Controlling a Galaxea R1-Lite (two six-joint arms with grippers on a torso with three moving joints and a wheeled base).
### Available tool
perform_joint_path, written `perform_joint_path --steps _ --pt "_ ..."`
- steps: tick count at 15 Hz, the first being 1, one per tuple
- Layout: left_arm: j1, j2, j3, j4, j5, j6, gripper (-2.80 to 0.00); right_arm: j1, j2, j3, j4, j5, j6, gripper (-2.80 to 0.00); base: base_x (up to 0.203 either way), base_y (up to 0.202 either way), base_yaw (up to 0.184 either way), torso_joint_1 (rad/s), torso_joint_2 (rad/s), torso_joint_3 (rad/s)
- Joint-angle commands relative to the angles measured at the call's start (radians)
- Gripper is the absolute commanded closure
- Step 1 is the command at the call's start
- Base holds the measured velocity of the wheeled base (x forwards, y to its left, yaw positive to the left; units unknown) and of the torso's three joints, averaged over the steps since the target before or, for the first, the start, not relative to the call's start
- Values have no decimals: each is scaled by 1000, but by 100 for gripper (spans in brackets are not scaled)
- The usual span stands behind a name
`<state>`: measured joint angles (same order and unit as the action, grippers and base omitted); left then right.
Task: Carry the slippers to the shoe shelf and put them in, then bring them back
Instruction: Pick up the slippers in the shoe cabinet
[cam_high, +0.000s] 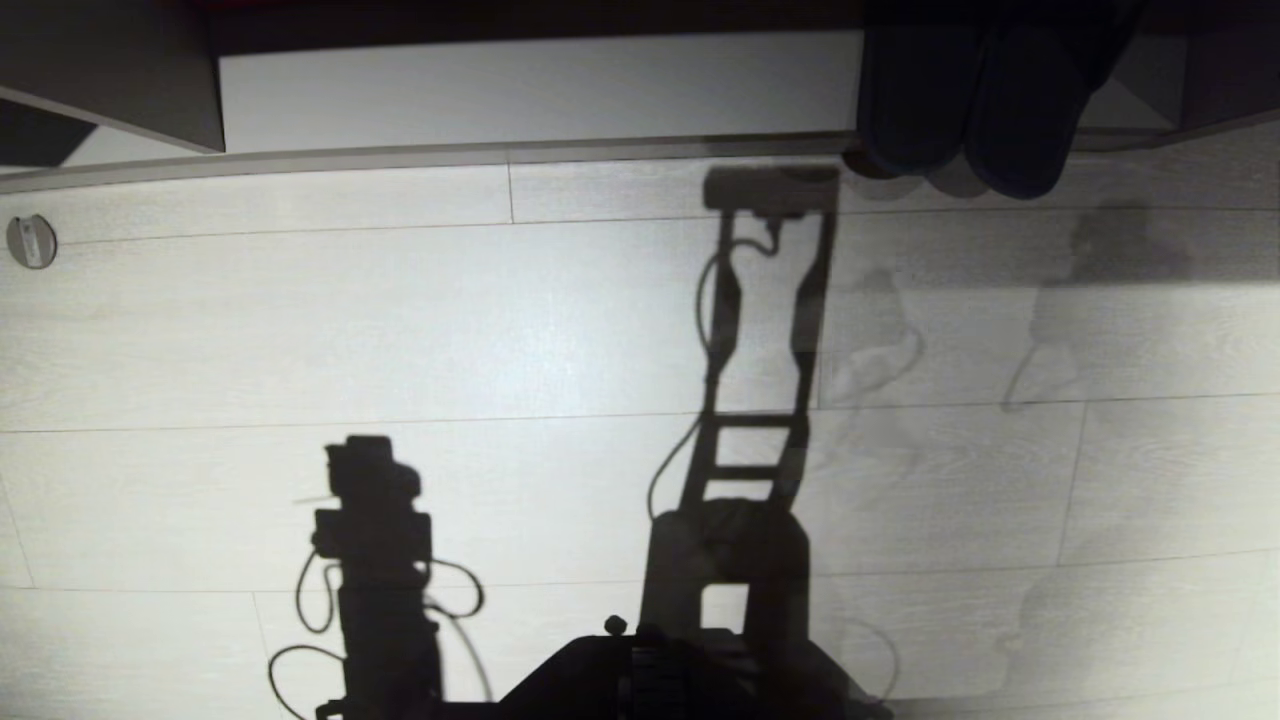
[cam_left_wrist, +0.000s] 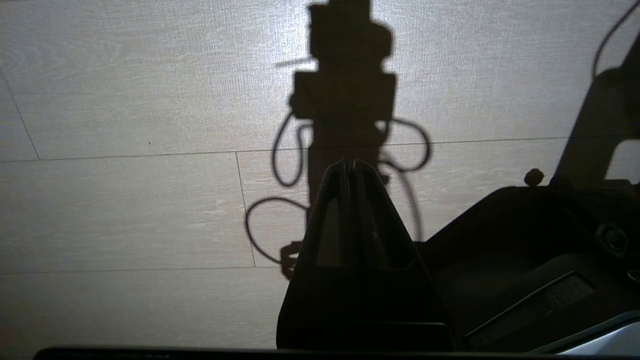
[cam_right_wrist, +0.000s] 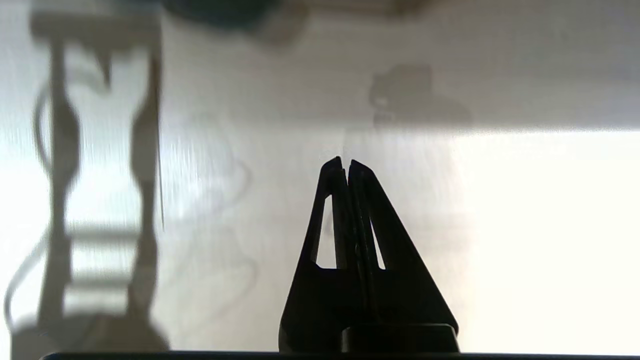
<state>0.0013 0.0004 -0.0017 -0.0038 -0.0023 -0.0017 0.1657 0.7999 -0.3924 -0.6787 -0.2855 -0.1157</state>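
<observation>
Robot base (cam_high: 640, 680) nearest; both grippers, left (cam_left_wrist: 350, 164) & right (cam_right_wrist: 345, 161), fingers pressed together, empty, over floor (cam_high: 500, 330); slippers (cam_high: 965, 110) in shoe shelf (cam_high: 540, 90).

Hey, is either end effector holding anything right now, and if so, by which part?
Nothing is held. The right end effector and the left end effector are both shut on nothing, over bare floor. The slippers sit in the shoe shelf.
</observation>
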Motion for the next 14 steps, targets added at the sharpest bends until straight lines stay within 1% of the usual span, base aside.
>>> perform_joint_path --steps 1,4,5,7,9,10,11,12,14 --pt "0 0 0 1 1 0 0 -16 -230 102 90 8 2 0 0 0 0 0 0 0" --pt "0 0 0 -1 -1 -1 0 -48 -464 222 336 47 14 0 0 0 0 0 0 0" --pt "0 0 0 -1 0 0 0 -71 -507 275 394 74 19 0 0 0 0 0 0 0" --pt "0 0 0 -1 1 -1 0 -118 -618 368 455 146 25 0 0 0 0 0 0 0" --pt "0 0 0 -1 1 -1 0 -135 -723 386 540 221 35 0 0 0 0 0 0 0" --pt "0 0 0 1 1 -1 0 -140 -779 389 616 263 49 0 0 0 0 0 0 0" --pt "0 0 0 -1 -1 -1 0 -143 -800 390 670 283 63 0 0 0 0 0 0 0" --pt "0 0 0 -1 -1 -1 0 -146 -798 394 680 298 73 0 0 0 0 0 0 0" --pt "0 0 0 -1 1 -1 0 -146 -800 394 679 299 70 0 0 0 0 0 0 0"
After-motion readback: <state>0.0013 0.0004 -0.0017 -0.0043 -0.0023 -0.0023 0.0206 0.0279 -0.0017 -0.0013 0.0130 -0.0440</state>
